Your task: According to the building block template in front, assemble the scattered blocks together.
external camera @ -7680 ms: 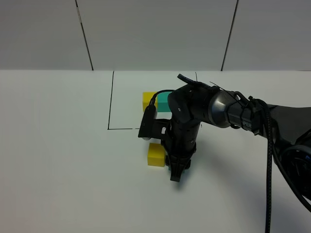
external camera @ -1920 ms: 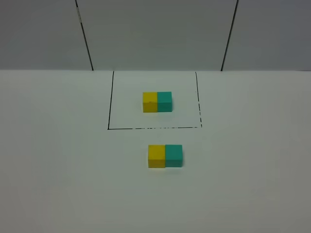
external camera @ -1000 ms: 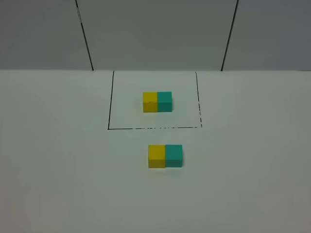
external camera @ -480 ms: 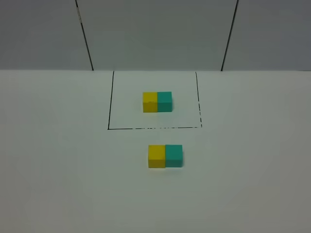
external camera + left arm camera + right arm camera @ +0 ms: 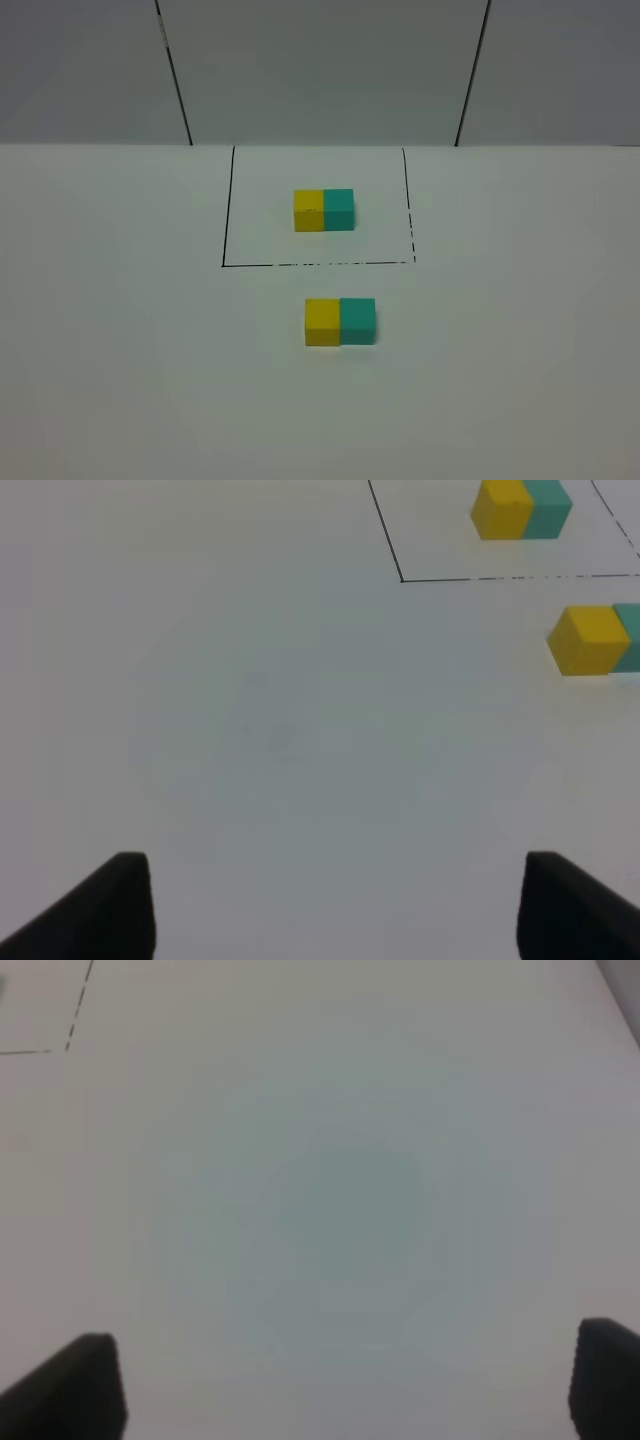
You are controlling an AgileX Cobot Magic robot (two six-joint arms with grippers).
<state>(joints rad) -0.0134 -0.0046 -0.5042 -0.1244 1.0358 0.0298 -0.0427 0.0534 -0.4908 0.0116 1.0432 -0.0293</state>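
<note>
The building block template [image 5: 323, 210], a yellow cube joined to a teal cube, lies inside the black drawn rectangle [image 5: 228, 262] at the back; the left wrist view shows it too [image 5: 521, 508]. In front of the rectangle the scattered blocks sit side by side and touching: a yellow cube [image 5: 322, 322] on the left, a teal cube [image 5: 358, 320] on the right. In the left wrist view the yellow cube [image 5: 588, 639] sits near the picture's edge. My left gripper [image 5: 335, 905] stands open over bare table, well off from the blocks. My right gripper [image 5: 345, 1380] is open over bare table too. Neither arm shows in the exterior high view.
The white table [image 5: 120, 340] stretches wide on both sides of the blocks. A grey panelled wall [image 5: 320, 70] rises behind the table's far edge. The right wrist view catches a corner of the drawn rectangle [image 5: 70, 1030].
Several seconds ago the right arm stood over the loose blocks; it has left the exterior high view and the teal cube lies against the yellow one. Over the last second nothing moved.
</note>
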